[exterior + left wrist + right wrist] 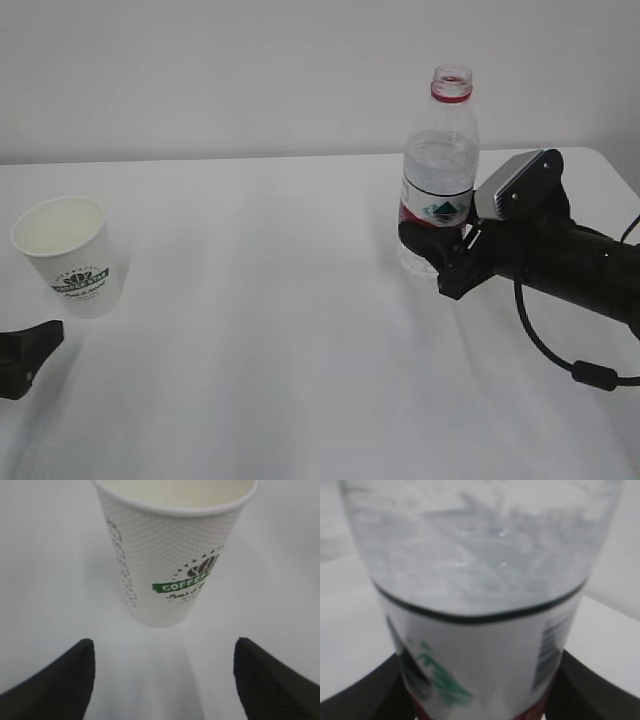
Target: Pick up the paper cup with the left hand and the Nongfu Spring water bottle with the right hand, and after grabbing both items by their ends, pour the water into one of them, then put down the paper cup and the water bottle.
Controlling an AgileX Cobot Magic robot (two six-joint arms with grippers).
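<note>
Count on the white tabletop:
- 1 paper cup, near the left edge, upright
- 1 Nongfu Spring water bottle, toward the back right, upright, uncapped
- 2 grippers: left hand at the left edge near the front, right hand at the bottle's base
- 1 black cable near the right edge

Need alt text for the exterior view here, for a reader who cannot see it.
The right gripper clasps the lower part of an uncapped water bottle standing on a white table. At far left a paper cup stands upright, untouched, with the left gripper just in front of it.
</note>
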